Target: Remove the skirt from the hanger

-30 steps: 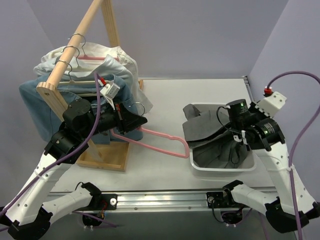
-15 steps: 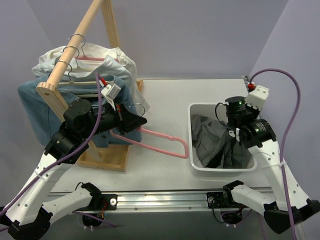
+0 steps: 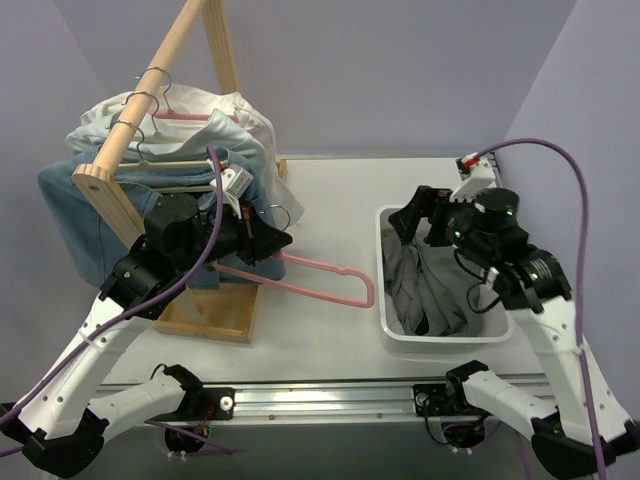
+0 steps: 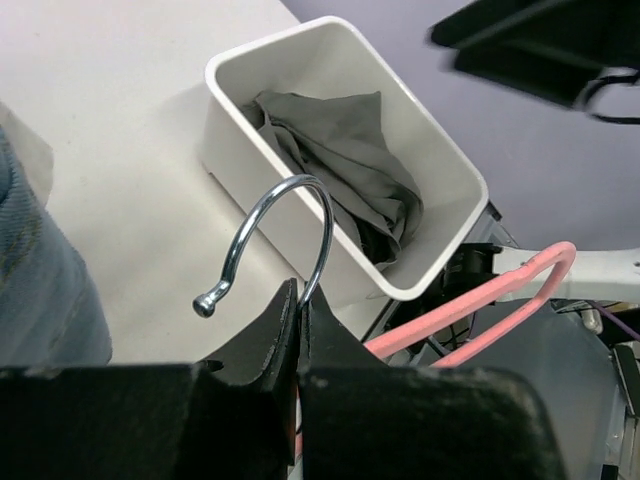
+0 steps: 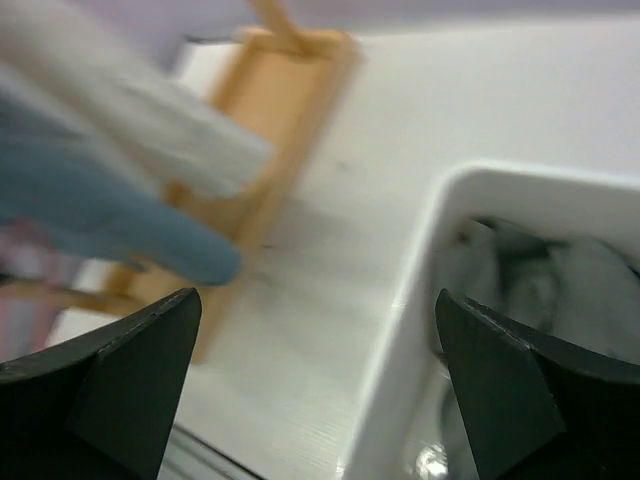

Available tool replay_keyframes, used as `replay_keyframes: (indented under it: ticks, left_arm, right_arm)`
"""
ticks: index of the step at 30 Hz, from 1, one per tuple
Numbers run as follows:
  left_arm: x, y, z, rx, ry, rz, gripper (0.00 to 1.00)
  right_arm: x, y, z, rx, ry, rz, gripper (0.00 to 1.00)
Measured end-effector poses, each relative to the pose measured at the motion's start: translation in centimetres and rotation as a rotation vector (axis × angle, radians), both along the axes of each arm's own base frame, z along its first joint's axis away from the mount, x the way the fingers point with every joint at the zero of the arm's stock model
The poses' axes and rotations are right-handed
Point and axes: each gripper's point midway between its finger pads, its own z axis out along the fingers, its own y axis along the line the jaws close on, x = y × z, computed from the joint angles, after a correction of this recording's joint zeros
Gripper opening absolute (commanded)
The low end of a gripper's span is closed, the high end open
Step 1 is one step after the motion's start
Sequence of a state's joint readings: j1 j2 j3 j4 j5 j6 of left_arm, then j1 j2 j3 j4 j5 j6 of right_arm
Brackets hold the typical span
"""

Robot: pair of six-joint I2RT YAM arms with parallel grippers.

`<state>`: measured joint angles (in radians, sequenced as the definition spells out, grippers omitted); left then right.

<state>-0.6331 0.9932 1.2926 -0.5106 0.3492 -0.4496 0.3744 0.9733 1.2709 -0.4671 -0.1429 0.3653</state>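
lying crumpled inside a white bin [image 3: 384, 300] on the right of the table [image 3: 320, 190], the grey skirt [image 3: 432, 285] is off the hanger [image 3: 322, 272]. the pink hanger sticks out bare to the right of a wooden rack [image 3: 150, 110], its right end close to the bin's left wall. the left gripper [image 3: 272, 241] is pinched tight on the stem of the silver hook [image 4: 290, 225]. the right gripper [image 3: 415, 212] hangs over the bin's far left corner, fingers spread wide with nothing between them. a blue denim garment [image 3: 65, 200] and a white shirt [image 3: 240, 120] hang on the rack.
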Motion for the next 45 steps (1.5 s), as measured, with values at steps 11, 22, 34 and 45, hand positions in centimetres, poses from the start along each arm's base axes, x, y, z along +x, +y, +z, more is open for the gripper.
replay_keyframes:
  ticks: [11,22,34,45]
  left_arm:
    - [0.9,0.5,-1.3,0.069,0.007,0.04,0.02]
    - [0.8,0.8,0.1,0.06,-0.017,0.05,0.02]
    - [0.9,1.0,0.1,0.079,-0.036,0.039,0.09]
    - [-5.5,2.1,4.5,-0.035,-0.217,-0.15,0.94]
  right_arm:
    - [-11.0,6.8,10.1,0.285,-0.217,0.646,0.92]
    - [-11.7,10.3,3.8,0.263,0.042,0.791,0.81]
    - [-15.3,15.4,-0.4,0.106,0.132,0.838,0.0]
    - [-15.2,12.9,0.9,0.12,0.024,0.747,0.0]
